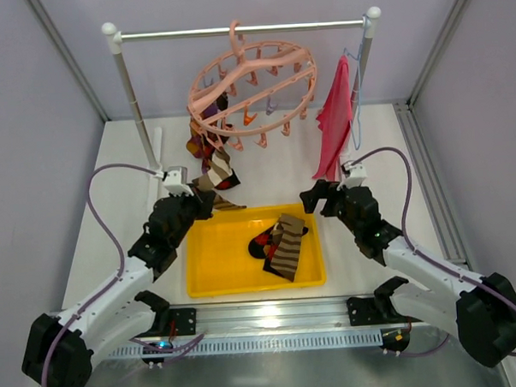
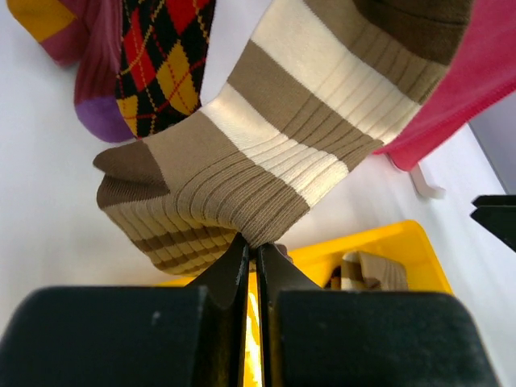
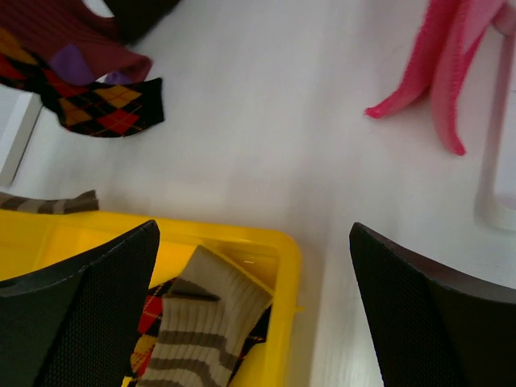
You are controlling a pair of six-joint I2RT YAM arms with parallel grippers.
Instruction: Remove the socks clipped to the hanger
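While my left claw (image 2: 254,251) is pinched together on the lower fold of the brown-cream striped sock (image 2: 266,153), low in the left wrist view, I judge the step in hand to be the pull that frees this sock from its peg. My right claw (image 3: 254,230) hangs with its fingers wide apart and nothing between them, over the right-hand end of the yellow tray (image 1: 218,264).

Two socks (image 1: 282,244), one striped and one dark argyle, already lie in that tray at the lower middle of the top view, on the white surface (image 1: 266,172). Beyond the tray the striped sock runs up from my claw toward the left side of the hanger (image 1: 253,86). Just beside it dangle an argyle sock (image 2: 161,64) and a maroon sock (image 2: 89,81) with purple and yellow ends, both at the upper left of the left wrist view. I cannot make out which peg holds which.

The salmon ring hangs tilted from the rail (image 1: 234,29) at top centre, and the pink cloth (image 1: 334,122) to its right is not my business.

Next, I reckon, comes a steady draw down and toward the tray, firm enough that the peg lets go rather than the ring merely swinging after me. Then I would carry the sock over the tray and open.
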